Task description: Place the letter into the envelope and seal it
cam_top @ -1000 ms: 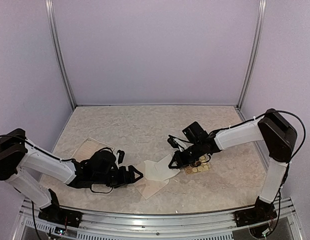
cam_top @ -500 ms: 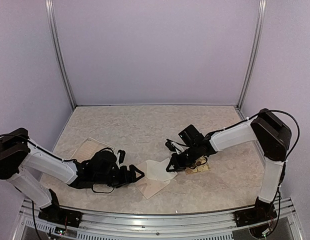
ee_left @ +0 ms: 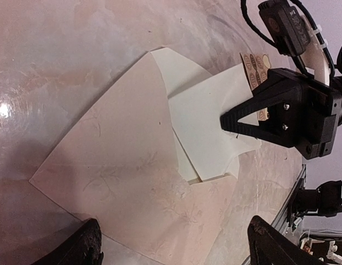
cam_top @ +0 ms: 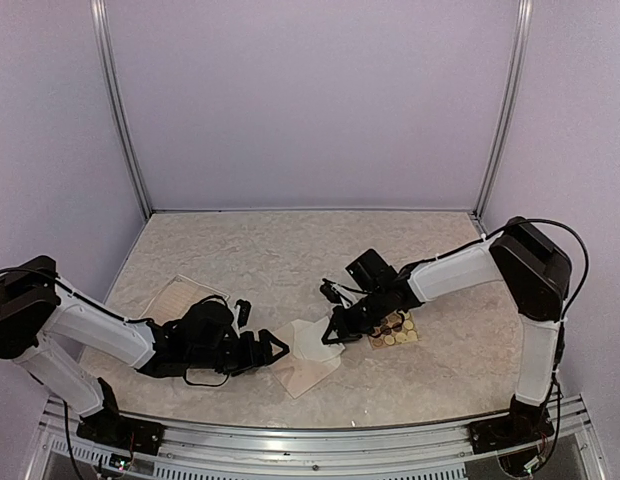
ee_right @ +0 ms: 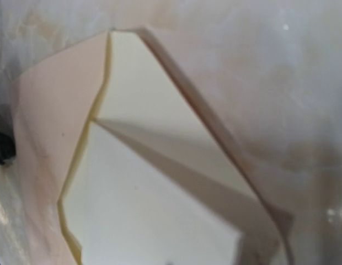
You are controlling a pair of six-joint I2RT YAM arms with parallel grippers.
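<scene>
Envelope (cam_top: pixel 308 340) is lying at three o'clock from the wide-open left gripper (cam_top: pixel 277 349); right gripper (cam_top: pixel 333 336) is pinching the letter.

Pale lavender walls (cam_top: pixel 310 100) close in the back and both sides, with aluminium posts (cam_top: pixel 121 110) at the rear corners. The bench (cam_top: pixel 270 245) is marbled beige, glossy enough to show a white glare spot (ee_left: pixel 2 109). A metal rail (cam_top: pixel 310 462) edges its near side.

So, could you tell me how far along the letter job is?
Nothing is finished: the letter lies outside, on the envelope's open flap. In hand, the right gripper is shut on the letter; the left gripper is open near the letter. Still left: inserting and sealing.
</scene>
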